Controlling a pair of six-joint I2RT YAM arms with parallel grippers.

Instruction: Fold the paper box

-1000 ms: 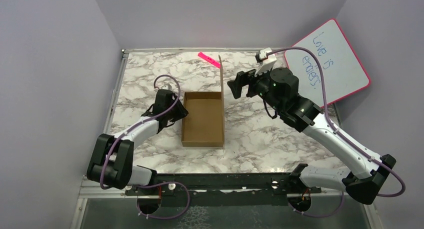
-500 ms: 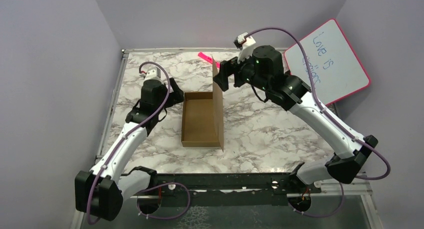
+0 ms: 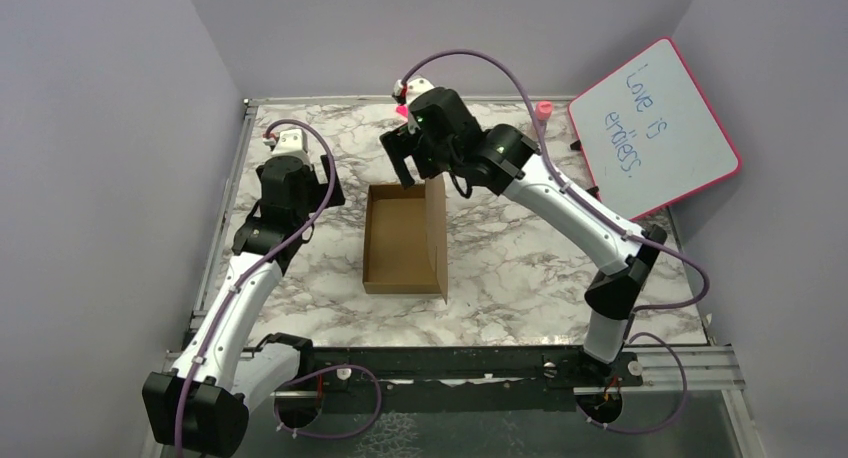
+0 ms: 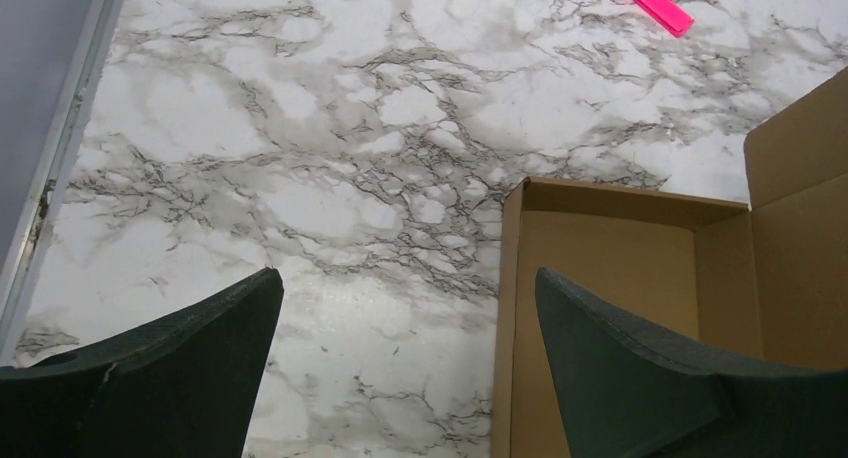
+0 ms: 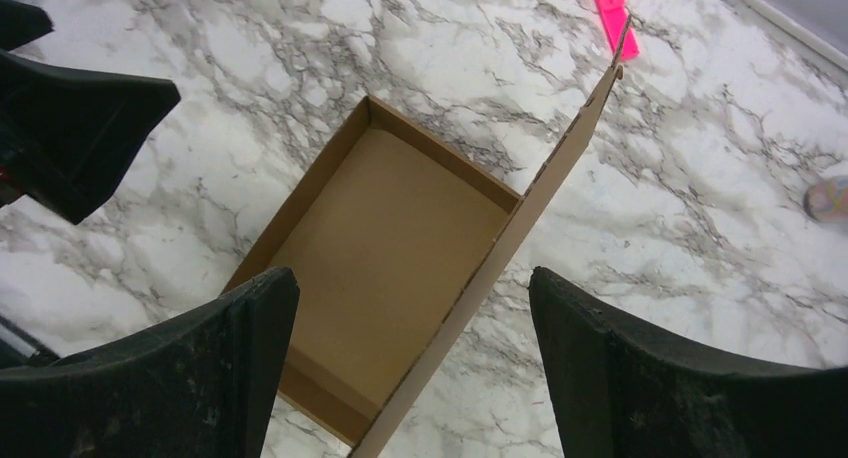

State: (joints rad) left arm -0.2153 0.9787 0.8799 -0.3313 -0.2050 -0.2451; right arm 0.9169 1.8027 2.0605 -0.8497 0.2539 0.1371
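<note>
The paper box (image 3: 402, 240) is a shallow brown cardboard tray in the middle of the marble table, with its tall lid flap (image 3: 437, 228) standing upright along its right side. My right gripper (image 3: 408, 170) hovers open above the box's far end; in the right wrist view the box (image 5: 385, 248) and the flap's edge (image 5: 560, 168) lie below the open right gripper (image 5: 410, 278), untouched. My left gripper (image 3: 322, 193) is raised to the left of the box's far corner. It is open (image 4: 405, 278) over bare marble, with the box's left wall (image 4: 510, 308) near its right finger (image 4: 640, 368).
A pink strip (image 4: 652, 2) lies on the table beyond the box. A pink-framed whiteboard (image 3: 655, 128) leans at the back right, with a small pink-capped object (image 3: 544, 108) near it. Walls close in the table on the left, back and right.
My left gripper let go of the box's left wall, opened and rose back to the left. My right arm swung left from beside the flap to above the box's far end.
</note>
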